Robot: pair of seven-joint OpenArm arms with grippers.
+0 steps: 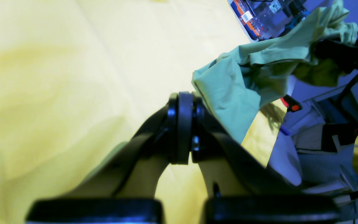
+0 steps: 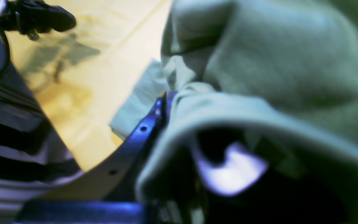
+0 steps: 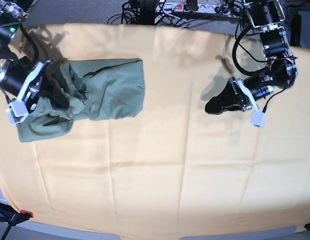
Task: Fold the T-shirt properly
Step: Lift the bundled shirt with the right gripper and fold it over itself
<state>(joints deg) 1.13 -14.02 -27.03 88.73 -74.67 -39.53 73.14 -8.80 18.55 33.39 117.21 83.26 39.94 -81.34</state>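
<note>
The sage-green T-shirt (image 3: 112, 90) lies at the left of the table, its right part flat and its left part bunched. My right gripper (image 3: 51, 86) is buried in that bunched fabric. In the right wrist view the T-shirt (image 2: 291, 62) drapes over the gripper (image 2: 165, 99), which is shut on a fold. My left gripper (image 3: 210, 107) hovers at the right, far from the shirt, shut and empty. In the left wrist view its fingers (image 1: 183, 102) are pressed together, and the T-shirt (image 1: 228, 90) hangs from the other arm in the distance.
A large yellow-orange cloth (image 3: 160, 170) covers the whole table. Cables and a power strip (image 3: 187, 7) run along the far edge. A red clamp (image 3: 26, 215) grips the front left corner. Equipment (image 1: 259, 15) stands past the table's edge.
</note>
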